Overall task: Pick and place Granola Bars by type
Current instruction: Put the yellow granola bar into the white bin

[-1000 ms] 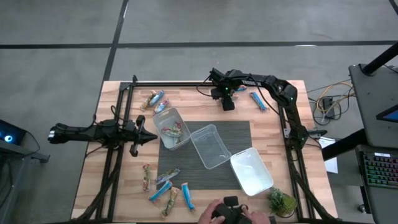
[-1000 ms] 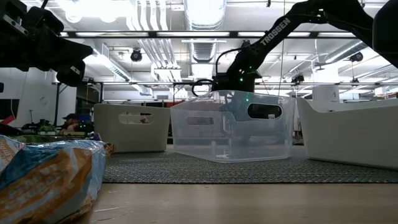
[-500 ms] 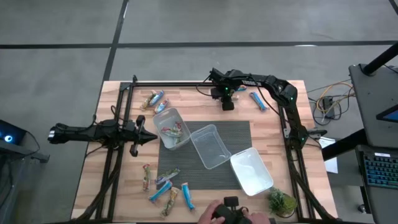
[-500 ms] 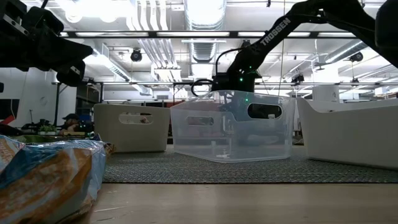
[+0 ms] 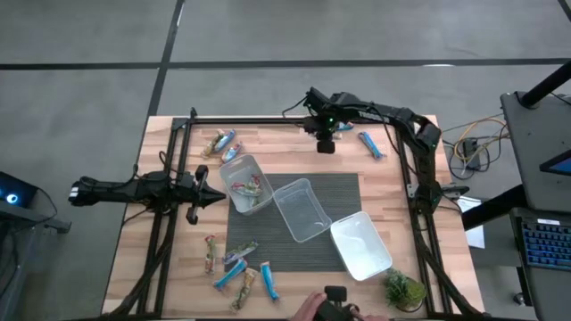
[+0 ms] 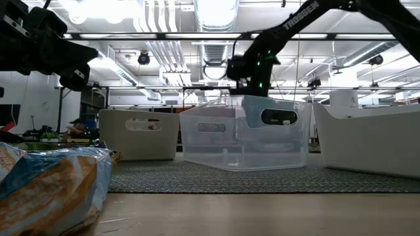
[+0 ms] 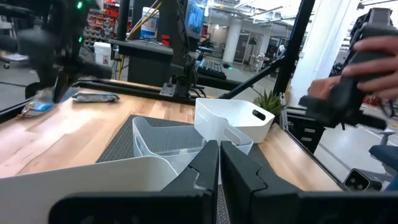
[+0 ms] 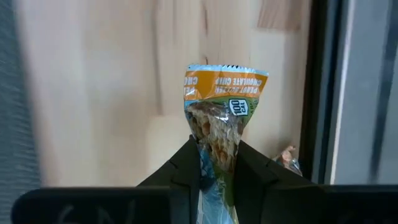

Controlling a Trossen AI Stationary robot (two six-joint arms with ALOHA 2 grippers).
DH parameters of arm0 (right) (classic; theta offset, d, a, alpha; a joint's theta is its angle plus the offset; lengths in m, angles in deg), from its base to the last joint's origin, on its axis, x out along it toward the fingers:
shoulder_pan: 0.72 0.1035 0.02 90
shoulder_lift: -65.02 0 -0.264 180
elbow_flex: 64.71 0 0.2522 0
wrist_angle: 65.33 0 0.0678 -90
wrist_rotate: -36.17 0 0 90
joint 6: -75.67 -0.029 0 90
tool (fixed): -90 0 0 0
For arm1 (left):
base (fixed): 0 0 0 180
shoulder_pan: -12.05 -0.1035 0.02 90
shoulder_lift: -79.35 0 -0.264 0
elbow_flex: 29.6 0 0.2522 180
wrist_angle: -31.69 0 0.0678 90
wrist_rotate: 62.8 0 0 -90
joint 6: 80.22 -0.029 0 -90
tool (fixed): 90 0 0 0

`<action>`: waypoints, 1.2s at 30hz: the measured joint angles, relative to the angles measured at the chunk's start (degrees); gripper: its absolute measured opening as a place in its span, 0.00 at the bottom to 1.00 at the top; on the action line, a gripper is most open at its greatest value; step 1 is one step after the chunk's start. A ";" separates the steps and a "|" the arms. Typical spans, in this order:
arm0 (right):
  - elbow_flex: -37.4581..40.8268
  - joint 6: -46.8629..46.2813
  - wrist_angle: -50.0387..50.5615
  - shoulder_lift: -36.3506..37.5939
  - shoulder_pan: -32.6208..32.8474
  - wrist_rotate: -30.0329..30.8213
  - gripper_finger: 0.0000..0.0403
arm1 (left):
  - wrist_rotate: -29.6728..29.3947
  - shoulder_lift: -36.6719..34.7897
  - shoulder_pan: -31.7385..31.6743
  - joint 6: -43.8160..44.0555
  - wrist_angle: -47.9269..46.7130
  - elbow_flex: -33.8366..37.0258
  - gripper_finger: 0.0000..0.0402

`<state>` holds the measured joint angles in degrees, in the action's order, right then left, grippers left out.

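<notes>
At the near edge of the counter (image 5: 393,178), a person's hand (image 5: 308,308) holds a dark device beside a small green plant (image 5: 403,290). To the left of it lies a loose cluster of granola bars (image 5: 236,267), blue and tan wrappers scattered on the bare wood. On the dark mat (image 5: 343,192) in the middle sit three tubs in a diagonal row: a white tub (image 5: 360,245) nearest, an empty clear tub (image 5: 302,209), and a third tub (image 5: 246,184) that already has a few bars in it. The left pincer (image 5: 212,197) hangs level beside that third tub, its fingers pressed together on nothing. Farther back, two or three more bars (image 5: 223,143) rest near the far left corner. At the far edge, the right pincer (image 8: 216,163) is clamped on a tan-wrapped bar (image 8: 219,124), lifted above the wood, apparently clear of it. A blue bar (image 5: 370,144) lies just right of it.
</notes>
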<state>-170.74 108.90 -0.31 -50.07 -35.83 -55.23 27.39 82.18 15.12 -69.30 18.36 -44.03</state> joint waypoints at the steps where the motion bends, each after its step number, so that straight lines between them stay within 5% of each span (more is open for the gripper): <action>1: 0.00 -0.93 0.20 1.17 0.12 -1.46 0.15 | 0.00 0.00 0.02 0.02 0.00 0.00 0.00; 8: 0.26 -8.22 2.17 10.16 1.66 -8.13 0.15 | -0.01 0.00 0.00 0.01 0.00 0.00 0.00; 25: 1.02 -16.38 19.28 25.91 9.63 -9.12 0.15 | 0.00 0.02 0.02 0.01 -0.02 0.00 0.00; 36: 10.84 -19.65 20.53 33.53 14.40 -10.55 0.15 | 0.00 0.00 0.02 0.02 0.00 -0.02 0.00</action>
<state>-159.90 89.25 20.22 -16.53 -21.43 -65.78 27.39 82.18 15.14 -69.28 18.36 -44.04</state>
